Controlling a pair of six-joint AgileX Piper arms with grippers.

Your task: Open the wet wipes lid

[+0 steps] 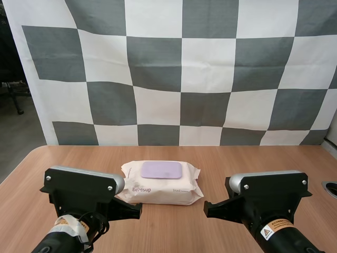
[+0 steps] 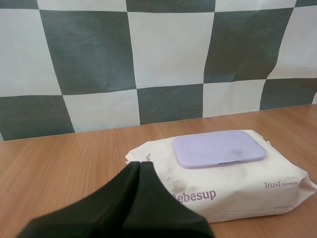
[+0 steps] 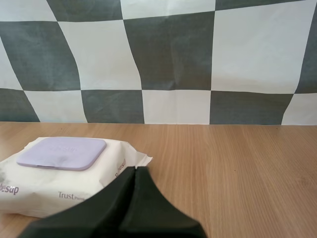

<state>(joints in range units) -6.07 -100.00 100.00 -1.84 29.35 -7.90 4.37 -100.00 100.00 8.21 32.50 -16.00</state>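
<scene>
A white pack of wet wipes lies flat in the middle of the wooden table, its lilac lid closed on top. My left gripper is shut, low over the table just in front of the pack's left end. My right gripper is shut too, just off the pack's front right corner. From the left wrist, the joined fingers point at the pack and its lid. The right wrist view has its fingers together as one wedge beside the pack and lid.
The wooden table stretches bare to both sides of the pack. A round grey hole sits in the tabletop by the right edge.
</scene>
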